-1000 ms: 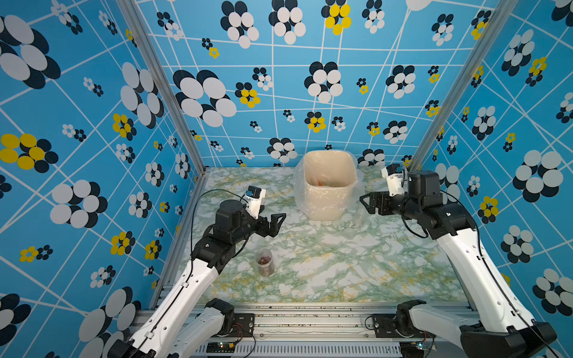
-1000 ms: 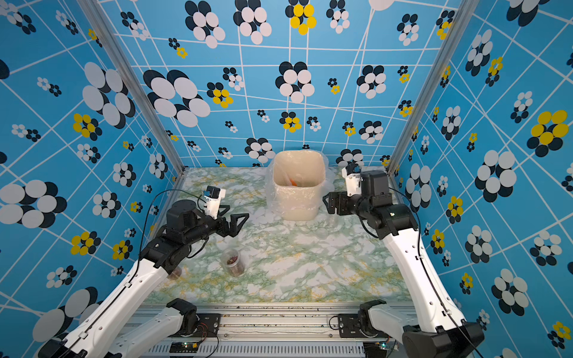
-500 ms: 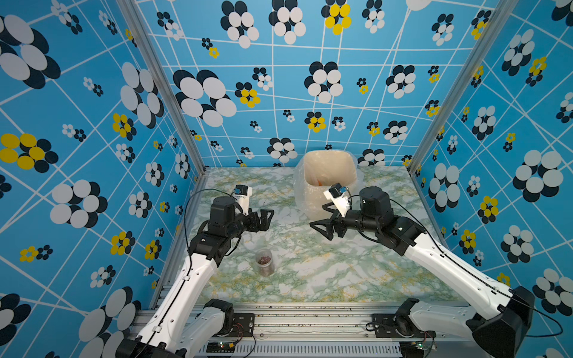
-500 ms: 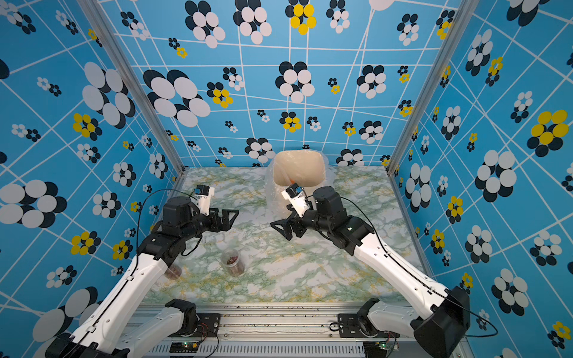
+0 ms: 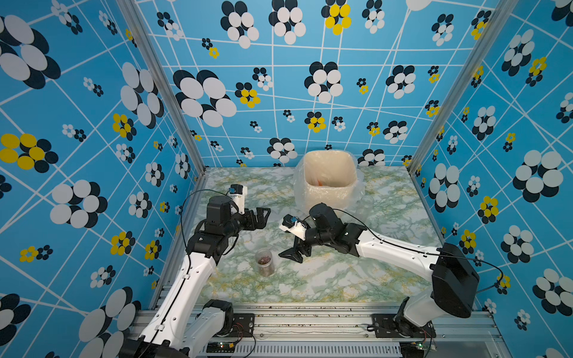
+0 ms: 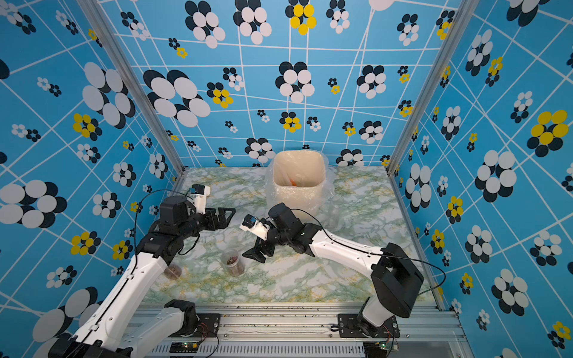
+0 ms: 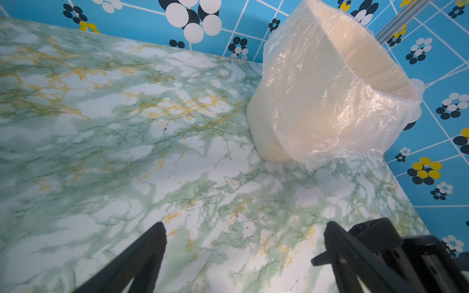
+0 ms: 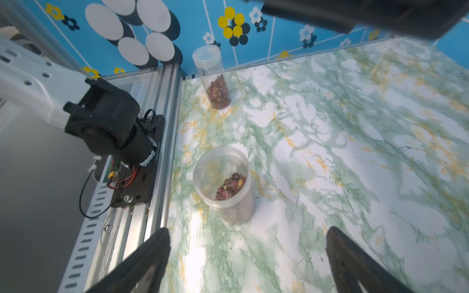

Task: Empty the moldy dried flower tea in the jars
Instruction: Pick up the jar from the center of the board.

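Since a second ago the right arm has swung from beside the bin point(image 5: 325, 198) to mid-surface point(image 5: 341, 279). In both top views the right fingers point(image 5: 290, 254) gape wide, empty; the lidless jar point(image 5: 264, 262) of moldy dried flower tea point(image 5: 263, 259) stands just beside them at 9 o'clock; the left fingers point(image 5: 263, 214), equally spread and empty, hover at its 12 o'clock; a clear jar point(image 5: 366, 203) stands at the bin's 4 o'clock; in a top view a second jar point(image 6: 173, 271) shows under the left arm. Left wrist: spread fingers point(image 7: 142, 258) over bare surface, bin ahead. Right wrist: wide fingers point(image 8: 142, 266), lidless jar point(image 8: 223, 185) ahead; second jar point(image 8: 212, 76), lid on, beyond.
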You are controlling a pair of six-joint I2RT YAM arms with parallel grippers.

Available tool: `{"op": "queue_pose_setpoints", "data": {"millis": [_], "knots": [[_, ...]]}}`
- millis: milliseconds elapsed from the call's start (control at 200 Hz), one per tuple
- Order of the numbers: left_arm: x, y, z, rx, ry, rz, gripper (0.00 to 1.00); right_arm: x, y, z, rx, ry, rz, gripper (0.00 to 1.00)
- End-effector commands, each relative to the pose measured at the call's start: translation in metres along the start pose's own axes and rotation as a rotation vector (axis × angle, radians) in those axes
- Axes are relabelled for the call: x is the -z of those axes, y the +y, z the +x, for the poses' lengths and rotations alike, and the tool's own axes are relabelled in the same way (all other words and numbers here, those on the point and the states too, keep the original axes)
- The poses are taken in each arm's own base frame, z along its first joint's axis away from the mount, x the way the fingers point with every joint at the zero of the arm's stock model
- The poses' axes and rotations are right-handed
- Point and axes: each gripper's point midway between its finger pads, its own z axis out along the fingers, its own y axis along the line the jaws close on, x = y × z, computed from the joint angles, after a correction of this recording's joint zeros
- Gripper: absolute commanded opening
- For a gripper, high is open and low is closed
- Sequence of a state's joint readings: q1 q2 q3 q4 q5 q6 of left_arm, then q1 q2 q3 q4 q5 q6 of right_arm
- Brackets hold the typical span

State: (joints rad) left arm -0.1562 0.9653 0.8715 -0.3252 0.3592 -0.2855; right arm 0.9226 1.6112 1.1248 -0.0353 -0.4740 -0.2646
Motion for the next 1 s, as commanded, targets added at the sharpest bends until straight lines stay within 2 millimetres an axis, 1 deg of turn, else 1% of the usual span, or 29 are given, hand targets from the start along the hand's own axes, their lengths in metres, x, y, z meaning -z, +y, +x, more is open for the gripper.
{"op": "queue_pose_setpoints", "data": {"millis": [0,65,145,305,465,690,860,994], "knots": [[0.006,0.001,-0.005,-0.033,-0.039,-0.004,0.99,-0.015,0.007,-0.001,0.101,0.038,-0.042,0.99],[0.007,0.002,-0.005,-0.035,-0.045,-0.008,1.0,-0.026,0.01,0.007,0.118,0.084,-0.06,0.99],[0.007,0.002,-0.006,-0.034,-0.048,-0.009,0.99,-0.037,0.012,0.011,0.137,0.116,-0.076,0.98],[0.008,0.003,-0.005,-0.035,-0.049,-0.012,0.99,-0.054,0.021,0.01,0.18,0.142,-0.11,0.98],[0.009,0.003,-0.005,-0.035,-0.053,-0.013,0.99,-0.071,0.022,0.014,0.188,0.181,-0.123,0.97],[0.01,0.005,-0.005,-0.037,-0.055,-0.017,0.99,-0.085,0.025,0.023,0.212,0.236,-0.138,0.93],[0.01,0.007,-0.005,-0.036,-0.056,-0.023,0.99,-0.092,0.025,0.027,0.211,0.246,-0.141,0.85],[0.011,0.007,-0.005,-0.036,-0.057,-0.024,1.0,-0.098,0.026,0.026,0.206,0.238,-0.143,0.8]]}}
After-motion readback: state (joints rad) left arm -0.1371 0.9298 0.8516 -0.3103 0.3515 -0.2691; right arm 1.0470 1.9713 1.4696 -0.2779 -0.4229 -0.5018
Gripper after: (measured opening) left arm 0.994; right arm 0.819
